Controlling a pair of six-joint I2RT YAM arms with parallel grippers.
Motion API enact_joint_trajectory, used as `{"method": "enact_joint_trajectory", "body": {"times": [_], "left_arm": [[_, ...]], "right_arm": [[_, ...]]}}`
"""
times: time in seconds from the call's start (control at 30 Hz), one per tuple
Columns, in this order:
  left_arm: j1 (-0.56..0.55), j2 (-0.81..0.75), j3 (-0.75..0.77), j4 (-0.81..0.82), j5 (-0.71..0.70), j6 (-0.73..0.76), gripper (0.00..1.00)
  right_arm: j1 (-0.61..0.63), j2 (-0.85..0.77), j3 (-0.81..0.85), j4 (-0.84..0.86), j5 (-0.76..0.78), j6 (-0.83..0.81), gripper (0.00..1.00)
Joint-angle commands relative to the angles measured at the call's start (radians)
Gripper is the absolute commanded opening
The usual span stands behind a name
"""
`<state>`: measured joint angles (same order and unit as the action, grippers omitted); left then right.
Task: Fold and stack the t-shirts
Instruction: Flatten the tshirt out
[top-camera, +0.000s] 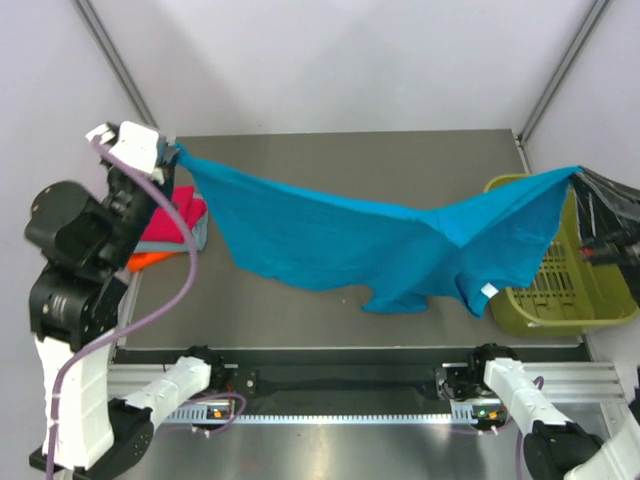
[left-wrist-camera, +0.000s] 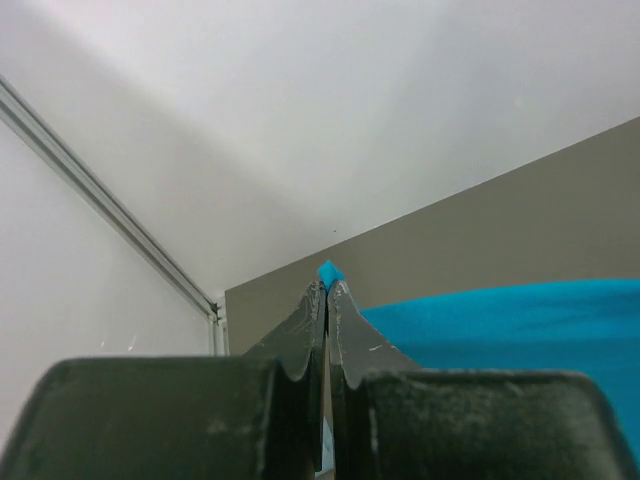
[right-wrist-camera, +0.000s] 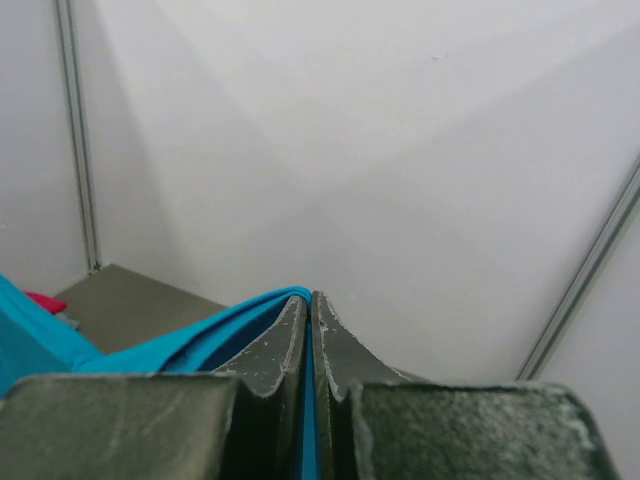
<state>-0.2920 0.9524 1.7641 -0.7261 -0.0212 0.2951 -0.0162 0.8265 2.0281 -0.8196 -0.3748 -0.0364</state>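
Observation:
The teal-blue t-shirt (top-camera: 340, 235) hangs stretched in the air across the table between both grippers, sagging in the middle. My left gripper (top-camera: 176, 152) is shut on its left corner at the far left; a tip of blue cloth (left-wrist-camera: 329, 271) pokes out between the shut fingers. My right gripper (top-camera: 583, 175) is shut on its right corner above the bin; blue cloth (right-wrist-camera: 200, 335) runs between those fingers. Folded magenta-red (top-camera: 172, 222), grey (top-camera: 201, 232) and orange (top-camera: 146, 260) t-shirts lie stacked at the table's left edge, partly hidden by the left arm.
An olive-green plastic bin (top-camera: 560, 290) stands at the table's right edge, partly under the hanging shirt. White walls with metal frame posts close in the back and sides. The arm bases sit on the rail at the near edge (top-camera: 340, 385).

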Motion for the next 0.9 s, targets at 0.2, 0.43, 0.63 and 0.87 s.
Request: {"method": "enact_joint_trajectory", "body": {"times": [0.2, 0.43, 0.63, 0.87], "left_arm": [[0.043, -0.080, 0.038, -0.070, 0.083, 0.003, 0.00], [0.044, -0.078, -0.109, 0.120, 0.030, 0.096, 0.00], [0.044, -0.025, -0.372, 0.275, -0.031, 0.182, 0.00], [0.044, 0.138, -0.599, 0.433, -0.075, 0.199, 0.00]], "right_arm": [[-0.013, 0.016, 0.201, -0.082, 0.013, -0.007, 0.00], [-0.024, 0.132, 0.173, 0.075, 0.011, 0.059, 0.00], [-0.027, 0.236, -0.067, 0.209, -0.006, 0.003, 0.00], [-0.024, 0.391, -0.410, 0.342, -0.007, -0.082, 0.00]]}}
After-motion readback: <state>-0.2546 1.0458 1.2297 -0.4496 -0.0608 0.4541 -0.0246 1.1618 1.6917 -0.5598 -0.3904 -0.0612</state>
